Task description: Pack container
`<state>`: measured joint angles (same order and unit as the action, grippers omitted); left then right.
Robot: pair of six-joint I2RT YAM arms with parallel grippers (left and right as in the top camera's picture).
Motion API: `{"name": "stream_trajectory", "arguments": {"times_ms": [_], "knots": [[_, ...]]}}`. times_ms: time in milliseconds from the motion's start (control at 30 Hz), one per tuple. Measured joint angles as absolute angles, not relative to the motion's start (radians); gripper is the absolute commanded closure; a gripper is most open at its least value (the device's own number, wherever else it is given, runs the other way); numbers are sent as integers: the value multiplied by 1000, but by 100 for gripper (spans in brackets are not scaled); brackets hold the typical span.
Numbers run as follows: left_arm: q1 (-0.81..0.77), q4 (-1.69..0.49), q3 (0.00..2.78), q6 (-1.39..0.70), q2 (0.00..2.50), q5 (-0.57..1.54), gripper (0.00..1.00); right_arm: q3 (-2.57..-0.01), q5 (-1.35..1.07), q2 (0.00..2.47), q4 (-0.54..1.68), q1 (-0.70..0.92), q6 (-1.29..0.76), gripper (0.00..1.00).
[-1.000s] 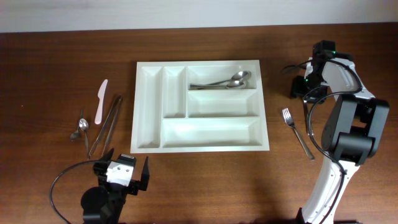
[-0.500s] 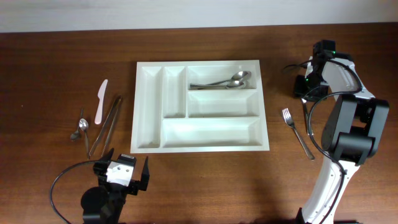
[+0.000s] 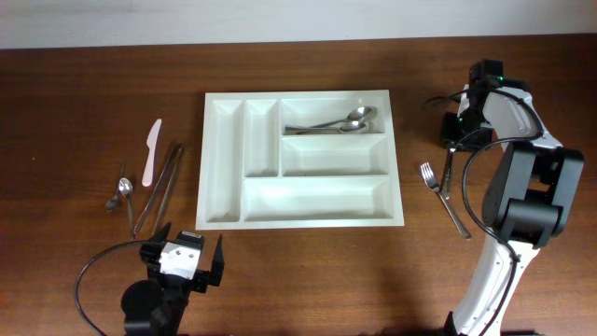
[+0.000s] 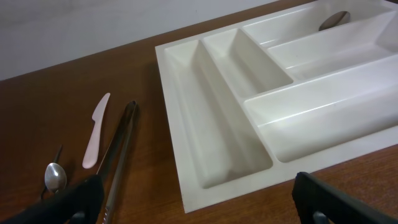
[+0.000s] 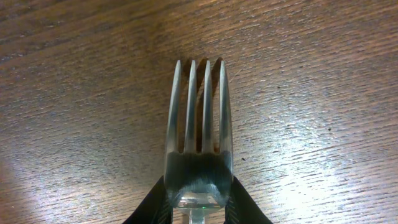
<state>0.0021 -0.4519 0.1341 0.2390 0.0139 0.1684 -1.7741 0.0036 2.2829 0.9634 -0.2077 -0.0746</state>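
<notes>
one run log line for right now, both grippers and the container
task: pack container | right gripper: shut on fork neck | left gripper: open, empty | container: two spoons in one long compartment

Right fingers (image 5: 147, 208) now around fork (image 5: 198, 165)

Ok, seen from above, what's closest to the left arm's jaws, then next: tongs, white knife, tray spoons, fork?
1. tongs, left of the tray, just ahead.
2. white knife, left too, beyond the tongs.
3. spoons, in the tray's topmost long compartment.
4. fork, right of the tray.
</notes>
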Motion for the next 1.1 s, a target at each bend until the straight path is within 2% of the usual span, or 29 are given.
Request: {"name": "stream_trajectory", "arguments": {"times_ms": [133,267,1100], "knots": [[2,-452,134,239,14,168,1,-1774,4,2283,963,-208,-75,80],[2,-452,134,239,14,168,1,-1774,4,2283,956,-208,-74,96],[2,-452,134,239,14,168,1,-1789,4,2284,973,-208,-75,96]]}}
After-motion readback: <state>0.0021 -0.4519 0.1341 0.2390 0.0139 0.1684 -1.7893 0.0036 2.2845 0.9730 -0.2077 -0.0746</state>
